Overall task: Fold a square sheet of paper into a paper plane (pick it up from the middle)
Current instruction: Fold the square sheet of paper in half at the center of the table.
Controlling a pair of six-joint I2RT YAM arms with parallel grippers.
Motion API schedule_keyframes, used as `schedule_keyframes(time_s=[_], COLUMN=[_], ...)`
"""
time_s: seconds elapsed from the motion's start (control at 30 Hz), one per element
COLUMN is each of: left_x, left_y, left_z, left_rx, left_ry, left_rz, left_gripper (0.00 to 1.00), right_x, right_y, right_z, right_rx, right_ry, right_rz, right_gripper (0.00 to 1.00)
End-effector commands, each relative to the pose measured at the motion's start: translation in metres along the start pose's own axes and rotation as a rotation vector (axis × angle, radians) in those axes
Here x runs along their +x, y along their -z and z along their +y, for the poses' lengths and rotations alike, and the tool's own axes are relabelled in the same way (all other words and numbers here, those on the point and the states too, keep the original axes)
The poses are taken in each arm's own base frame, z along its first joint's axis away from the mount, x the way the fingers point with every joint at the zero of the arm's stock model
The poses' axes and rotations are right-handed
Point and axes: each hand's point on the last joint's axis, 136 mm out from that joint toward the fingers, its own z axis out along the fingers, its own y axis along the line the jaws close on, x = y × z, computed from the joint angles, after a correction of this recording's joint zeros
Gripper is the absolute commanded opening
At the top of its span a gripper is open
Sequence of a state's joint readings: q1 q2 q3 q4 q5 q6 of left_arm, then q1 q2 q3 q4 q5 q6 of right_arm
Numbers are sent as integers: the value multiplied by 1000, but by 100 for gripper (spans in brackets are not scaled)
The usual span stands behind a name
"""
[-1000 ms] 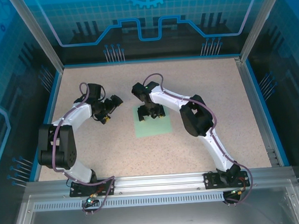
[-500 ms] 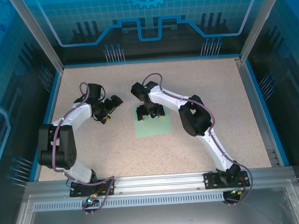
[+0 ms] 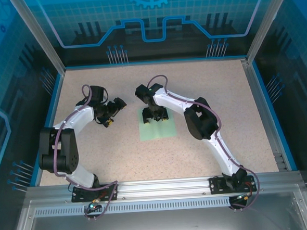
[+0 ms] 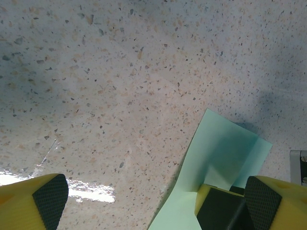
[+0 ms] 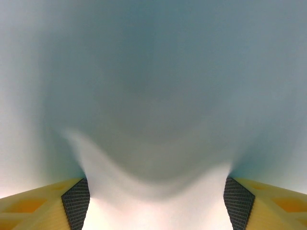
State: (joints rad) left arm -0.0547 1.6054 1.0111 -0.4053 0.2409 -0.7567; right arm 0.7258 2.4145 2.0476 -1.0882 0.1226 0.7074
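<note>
Sheet (image 5: 153,96) buckles upward between right end effector (image 5: 156,194) fingers.

I see bare table (image 3: 235,89) toward the far-right corner; right gripper (image 3: 156,117) blocks the centre, left arm (image 3: 73,121) the left edge.

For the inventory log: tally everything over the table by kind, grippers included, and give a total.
square sheet of paper, pale mint green: 1
grippers with yellow fingers, the left gripper and the right gripper: 2
Total: 3
</note>
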Motion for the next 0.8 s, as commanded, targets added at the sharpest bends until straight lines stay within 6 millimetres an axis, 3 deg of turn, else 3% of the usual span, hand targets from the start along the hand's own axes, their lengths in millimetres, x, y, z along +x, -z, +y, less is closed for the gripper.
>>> schedule_keyframes(time_s=[0.0, 0.1, 0.23, 0.5, 0.67, 0.77], left_x=[-2, -2, -2, 4, 12, 19], left_y=[3, 4, 4, 2, 2, 2], left_z=[-4, -5, -6, -9, -20, -31], left_rx=[20, 21, 25, 56, 87, 109], left_ry=[-15, -17, -17, -16, -54, -89], left_rz=[9, 9, 13, 32, 45, 46], left_gripper=[98, 98, 98, 98, 95, 94], right_x=[33, 27, 11, 5, 0, -1], right_y=[-55, -42, -8, 66, 111, 111], right_z=[-21, -16, 3, 63, 75, 64], right_rx=[90, 58, -70, -503, -786, -819], right_ry=[-27, -24, -19, 98, 110, 110], right_rz=[160, 126, 53, -22, -68, -89], right_gripper=[76, 73, 64, 21, 18, 20])
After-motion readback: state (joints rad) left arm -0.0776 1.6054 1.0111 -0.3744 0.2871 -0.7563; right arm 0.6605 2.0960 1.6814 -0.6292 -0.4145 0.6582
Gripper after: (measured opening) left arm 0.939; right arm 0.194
